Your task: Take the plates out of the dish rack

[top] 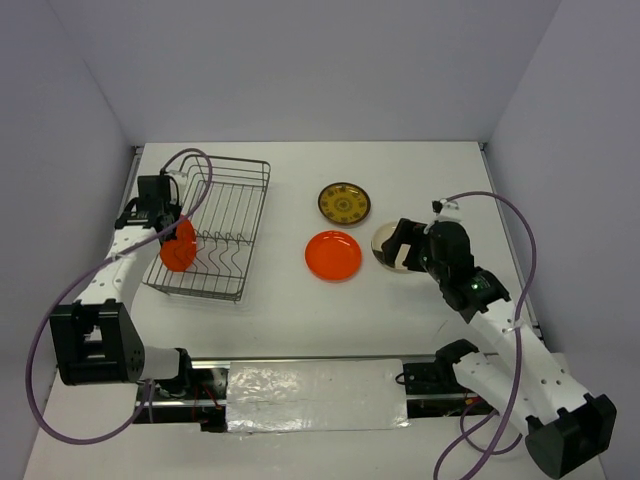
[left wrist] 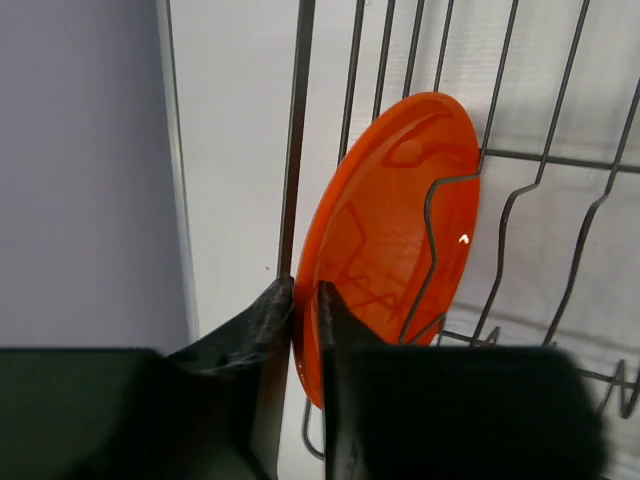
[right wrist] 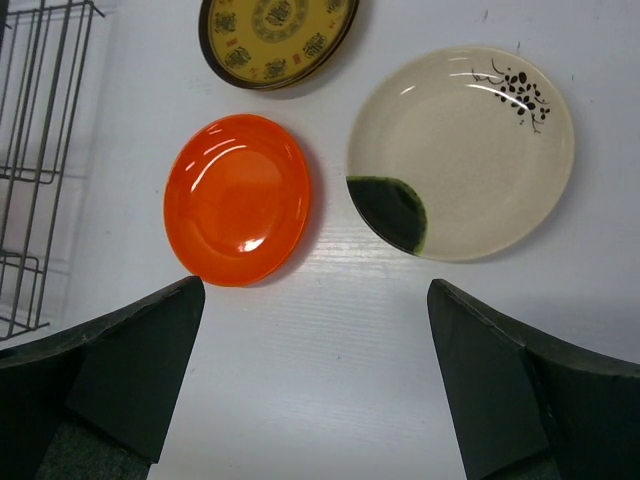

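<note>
Supervisor: Rack first, then plates, then fingers. What do you count?

Arm: One dish rack (top: pixel 240 200), on my left side of the table (top: pixel 430 170). Four plates in all: two orange, one dark with a gold pattern, one cream with a dark blotch. Three lie flat on the table, well apart from the rack: the flat orange plate (right wrist: pixel 237 198), the gold-patterned plate (right wrist: pixel 277 35) and the cream plate (right wrist: pixel 460 150). The racked orange plate (left wrist: pixel 390 220) stands on edge at the rack's near-left end, behind a wavy divider.

Supervisor: Your two hands?

Arm: My left gripper (left wrist: pixel 305 295) is pinched nearly shut on that racked plate's rim. My right gripper (right wrist: pixel 315 300) stands wide open above the table, holding nothing.

Supervisor: Risk?

Arm: I judge my hold thin, rim only. If I lift at a slant, the plate may catch a divider wire, twist out of my fingers, or drag the rack along.
</note>
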You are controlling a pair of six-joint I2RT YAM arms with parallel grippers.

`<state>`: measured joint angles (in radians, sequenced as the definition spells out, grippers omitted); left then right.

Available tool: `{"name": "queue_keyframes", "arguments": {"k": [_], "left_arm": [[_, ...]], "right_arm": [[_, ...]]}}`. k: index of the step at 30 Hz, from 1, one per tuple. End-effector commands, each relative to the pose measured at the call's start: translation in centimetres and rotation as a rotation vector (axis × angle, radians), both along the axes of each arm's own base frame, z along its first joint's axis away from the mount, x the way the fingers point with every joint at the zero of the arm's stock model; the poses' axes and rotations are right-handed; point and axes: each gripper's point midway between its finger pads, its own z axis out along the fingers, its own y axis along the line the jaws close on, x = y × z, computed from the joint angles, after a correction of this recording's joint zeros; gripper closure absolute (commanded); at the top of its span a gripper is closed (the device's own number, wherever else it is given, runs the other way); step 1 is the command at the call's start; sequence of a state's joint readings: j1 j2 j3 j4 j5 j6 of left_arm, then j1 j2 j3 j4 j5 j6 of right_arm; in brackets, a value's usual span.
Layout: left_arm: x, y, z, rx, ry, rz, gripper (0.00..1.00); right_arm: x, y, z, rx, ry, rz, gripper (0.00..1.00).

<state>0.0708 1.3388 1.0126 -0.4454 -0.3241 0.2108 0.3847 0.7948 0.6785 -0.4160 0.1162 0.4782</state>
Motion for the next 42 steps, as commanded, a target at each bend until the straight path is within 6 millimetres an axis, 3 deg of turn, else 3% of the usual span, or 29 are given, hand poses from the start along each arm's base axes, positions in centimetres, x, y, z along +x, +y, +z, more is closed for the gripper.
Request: {"name": "queue_keyframes", "arguments": {"k": [1,7,11,14,15,17,18,19,20,21,22,24,25,26,27,30,31,34,40,42], "left_arm": [[1.1,0.4,1.8,-0.002,-0.09,-0.003,0.82],[0.8,1.7,4.1,0.053,-0.118,-0.049,1.0],[0.5,2.0,6.6,0.041,-0.157,-0.065,1.0],[0.2,1.5,9.3,0.018,-0.213,-0.065,1.0],[0.1,1.2,11.1,0.009,-0.258,-0.066,1.0],[-0.4,0.7,12.2,-0.03,-0.285,-0.051,1.0],[-0.6,0.4,13.9,-0.044,-0.333,-0.054,1.0],[-0.8,0.1,14.5,-0.061,-0.348,-0.055,1.0],[-1.2,-0.5,15.0,-0.095,-0.358,-0.053,1.0],[-1.5,-1.5,16.6,-0.133,-0.4,-0.09,1.0],[-2.0,-2.4,16.8,-0.174,-0.396,-0.105,1.0],[-2.7,-4.1,18.9,-0.234,-0.432,-0.17,1.0],[-2.9,-6.5,19.5,-0.314,-0.433,-0.276,1.0],[-3.7,-7.9,20.2,-0.366,-0.423,-0.33,1.0],[-4.4,-11.0,20.7,-0.471,-0.41,-0.472,1.0],[-6.7,-15.1,21.4,-0.628,-0.359,-0.667,1.0],[-7.9,-17.0,22.0,-0.71,-0.347,-0.767,1.0],[-9.7,-19.1,22.6,-0.821,-0.317,-0.889,1.0],[-11.5,-20.6,21.5,-0.931,-0.249,-0.991,1.0],[-11.3,-20.6,20.8,-0.951,-0.227,-0.979,0.97]], "right_arm": [[-0.1,-0.2,2.8,0.019,-0.075,-0.023,0.0],[-0.6,0.8,3.7,0.06,-0.09,0.022,0.0],[-1.0,1.2,4.5,0.097,-0.12,0.031,0.0],[-0.9,1.5,4.7,0.112,-0.125,0.033,0.0],[-0.9,1.7,4.8,0.117,-0.129,0.036,0.0],[-0.7,2.7,5.2,0.133,-0.139,0.068,0.0],[-0.8,3.4,5.5,0.147,-0.145,0.098,0.0],[-0.5,4.6,6.6,0.192,-0.188,0.143,0.0],[-0.7,6.1,7.4,0.238,-0.22,0.218,0.0],[-2.3,8.9,8.2,0.333,-0.216,0.382,0.0],[-2.6,10.9,10.7,0.421,-0.335,0.489,0.0],[-5.5,14.5,13.0,0.548,-0.38,0.687,0.0],[-5.4,15.9,14.7,0.562,-0.429,0.727,0.0],[-6.9,18.1,14.9,0.53,-0.443,0.804,0.0],[-5.3,19.3,15.5,0.483,-0.44,0.742,0.0],[-4.9,22.8,15.7,0.44,-0.416,0.743,0.0],[-3.6,24.1,15.3,0.431,-0.388,0.713,0.0],[-1.9,26.0,14.6,0.424,-0.364,0.644,0.0],[-0.4,27.1,15.0,0.48,-0.394,0.571,0.09],[-0.8,27.7,15.6,0.517,-0.424,0.607,0.45]]}}
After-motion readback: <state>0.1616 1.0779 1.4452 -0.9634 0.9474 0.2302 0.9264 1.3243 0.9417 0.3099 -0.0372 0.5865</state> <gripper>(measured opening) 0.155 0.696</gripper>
